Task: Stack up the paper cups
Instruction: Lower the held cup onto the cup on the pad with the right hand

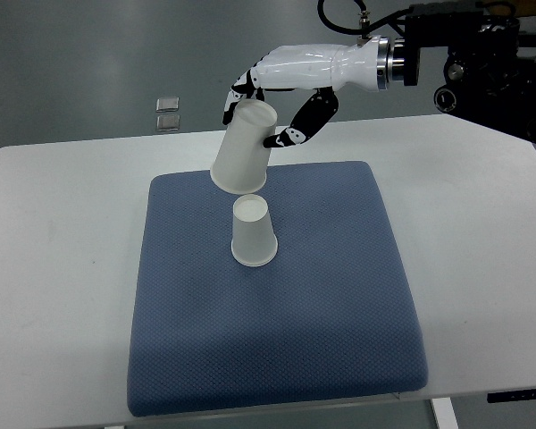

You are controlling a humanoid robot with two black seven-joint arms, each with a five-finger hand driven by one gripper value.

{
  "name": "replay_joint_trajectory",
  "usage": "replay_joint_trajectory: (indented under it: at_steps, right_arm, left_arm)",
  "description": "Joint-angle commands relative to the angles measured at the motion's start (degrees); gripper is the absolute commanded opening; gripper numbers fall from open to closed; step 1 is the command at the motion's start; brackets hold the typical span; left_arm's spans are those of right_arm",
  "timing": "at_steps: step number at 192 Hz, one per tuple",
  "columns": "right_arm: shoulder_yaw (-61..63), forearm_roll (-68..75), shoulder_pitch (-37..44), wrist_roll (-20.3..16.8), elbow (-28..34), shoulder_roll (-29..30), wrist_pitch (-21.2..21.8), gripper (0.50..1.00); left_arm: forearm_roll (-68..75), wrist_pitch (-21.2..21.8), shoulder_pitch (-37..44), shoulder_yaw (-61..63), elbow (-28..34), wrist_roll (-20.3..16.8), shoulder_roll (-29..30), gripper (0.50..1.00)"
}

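While its arm reaches in from the right edge of the top view, the right hand grips a tilted, mouth-down paper cup near its closed base, holding it off the blue cushion. A second cup, inverted, stands on the cushion just below it, on the white table.

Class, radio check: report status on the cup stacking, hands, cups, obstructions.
Right hand shut on held cup, mouth down, tilted above pad cup. Pad cup upside down on blue pad. Not yet stacked. Nothing in the way.
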Motion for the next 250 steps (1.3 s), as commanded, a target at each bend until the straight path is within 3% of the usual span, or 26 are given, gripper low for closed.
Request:
replay_joint_trajectory:
  at_steps: [1, 250]
  right_arm:
    - [-0.1, -1.3, -0.2, 0.0, 0.2, 1.0, 0.0, 0.554]
    - [-0.9, -9.6, -3.7, 0.0, -0.5, 2.3, -1.9, 0.570]
  left_arm:
    - [0.1, 0.0, 0.0, 0.0, 0.0, 0.0, 0.0, 1.000]
    - [0.0, 0.0, 0.0, 0.0, 0.0, 0.0, 0.0, 1.000]
